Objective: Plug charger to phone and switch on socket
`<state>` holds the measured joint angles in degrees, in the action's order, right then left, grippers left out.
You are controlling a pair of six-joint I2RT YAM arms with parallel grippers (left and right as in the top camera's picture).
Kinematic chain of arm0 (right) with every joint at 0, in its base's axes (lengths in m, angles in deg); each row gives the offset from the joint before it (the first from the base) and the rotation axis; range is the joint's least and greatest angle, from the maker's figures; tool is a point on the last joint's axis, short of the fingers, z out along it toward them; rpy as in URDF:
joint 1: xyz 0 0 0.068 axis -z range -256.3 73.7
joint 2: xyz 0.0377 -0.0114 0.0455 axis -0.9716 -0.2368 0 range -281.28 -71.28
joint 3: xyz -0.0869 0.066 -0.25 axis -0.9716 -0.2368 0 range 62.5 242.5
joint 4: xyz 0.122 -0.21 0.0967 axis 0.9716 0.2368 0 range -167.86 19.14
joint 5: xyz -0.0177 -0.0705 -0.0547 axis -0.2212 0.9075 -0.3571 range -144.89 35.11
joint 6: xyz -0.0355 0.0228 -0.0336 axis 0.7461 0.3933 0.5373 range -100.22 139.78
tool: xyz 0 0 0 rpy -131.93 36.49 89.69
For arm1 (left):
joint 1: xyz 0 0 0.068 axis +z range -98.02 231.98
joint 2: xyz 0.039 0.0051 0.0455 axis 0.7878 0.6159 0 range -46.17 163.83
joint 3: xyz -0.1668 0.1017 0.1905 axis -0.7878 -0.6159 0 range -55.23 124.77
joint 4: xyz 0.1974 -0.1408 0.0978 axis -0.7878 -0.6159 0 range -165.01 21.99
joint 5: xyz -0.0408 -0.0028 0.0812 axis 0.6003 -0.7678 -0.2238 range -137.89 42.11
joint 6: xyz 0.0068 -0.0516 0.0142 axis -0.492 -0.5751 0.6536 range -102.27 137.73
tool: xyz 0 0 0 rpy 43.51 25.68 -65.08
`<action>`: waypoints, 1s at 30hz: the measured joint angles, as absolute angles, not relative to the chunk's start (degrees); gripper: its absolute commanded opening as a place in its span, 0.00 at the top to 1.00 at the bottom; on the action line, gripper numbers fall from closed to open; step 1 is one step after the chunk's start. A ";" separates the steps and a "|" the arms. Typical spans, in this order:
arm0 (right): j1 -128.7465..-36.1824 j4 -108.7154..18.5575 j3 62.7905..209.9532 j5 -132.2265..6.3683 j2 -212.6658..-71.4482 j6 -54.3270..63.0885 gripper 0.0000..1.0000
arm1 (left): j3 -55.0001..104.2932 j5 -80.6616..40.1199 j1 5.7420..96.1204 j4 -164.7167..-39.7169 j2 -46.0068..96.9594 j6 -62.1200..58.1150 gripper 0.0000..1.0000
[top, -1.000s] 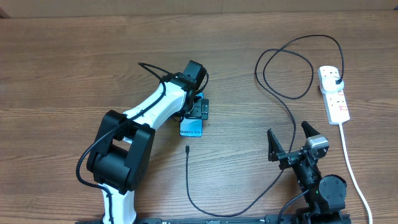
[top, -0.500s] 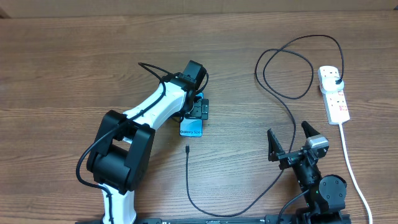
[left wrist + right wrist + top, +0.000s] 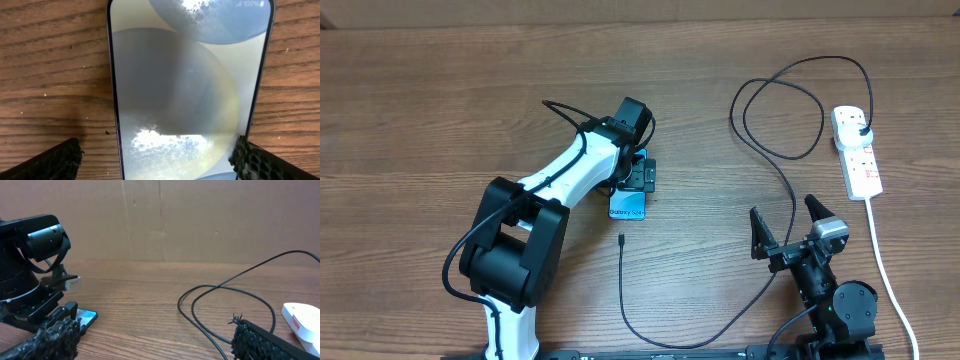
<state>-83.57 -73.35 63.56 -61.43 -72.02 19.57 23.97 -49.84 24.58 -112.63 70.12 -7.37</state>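
Slim glossy blue-teal phone (image 3: 628,207) flat on grained wooden table (image 3: 440,100), between left gripper's (image 3: 636,180) released jaws. Thin black charger cable (image 3: 623,290): tip near phone, plug in white oblong power strip (image 3: 857,152). Jaws of right gripper (image 3: 787,228) splayed, empty.

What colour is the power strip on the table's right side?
White, with red-marked switches and a white lead. The power strip shows best in the overhead view.

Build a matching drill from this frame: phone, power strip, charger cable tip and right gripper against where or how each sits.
Column A
1 slim blue-screen smartphone
2 white oblong power strip
3 connector tip of thin black cable
4 right gripper

Column B
a open, empty
b far right, black plug in its far end
c loose on the wood, unplugged
d between the open left gripper fingers

Pairs: 1-d, 2-b, 3-c, 4-a
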 measured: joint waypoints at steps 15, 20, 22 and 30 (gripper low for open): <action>-83.57 -73.37 63.56 -61.43 -72.02 19.57 0.00 | 26.11 -50.15 24.58 -114.51 70.12 -4.70 0.00; -83.57 -73.35 63.56 -61.43 -72.02 19.59 0.00 | 26.68 -50.11 24.58 -113.83 70.12 -4.33 0.00; -83.57 -73.35 63.56 -61.43 -72.02 19.59 0.00 | 26.68 -49.76 24.58 -113.81 70.12 -4.33 0.00; -83.57 -73.35 63.56 -61.45 -72.02 19.57 0.00 | 26.68 -47.50 24.56 -113.62 70.12 -4.37 0.00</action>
<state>-83.57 -73.35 63.56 -61.45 -72.02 19.57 26.68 -47.50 24.56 -113.62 70.12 -4.37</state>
